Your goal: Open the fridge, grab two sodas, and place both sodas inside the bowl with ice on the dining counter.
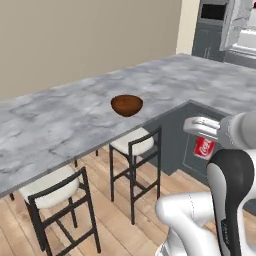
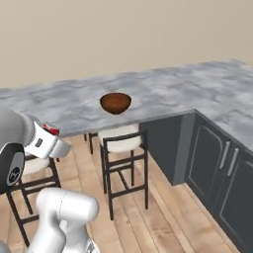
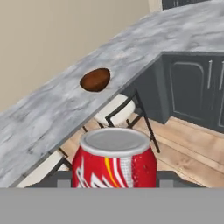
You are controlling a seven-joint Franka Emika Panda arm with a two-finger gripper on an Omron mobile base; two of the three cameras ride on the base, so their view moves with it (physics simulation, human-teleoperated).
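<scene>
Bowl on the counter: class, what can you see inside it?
The bowl sits on the counter; its visible inner wall is dark brown and bare. Its floor is hidden by the near rim, so ice cannot be confirmed.

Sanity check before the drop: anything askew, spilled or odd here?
Nothing stands out. The bowl sits upright on the dining counter, near its edge; the soda is upright in the claw. No spills show.

Grey marble counter (image 1: 60, 120), brown bowl (image 1: 126, 105) near its front edge, wooden floor (image 1: 120, 225) carrying two stools (image 1: 134, 150)
</scene>
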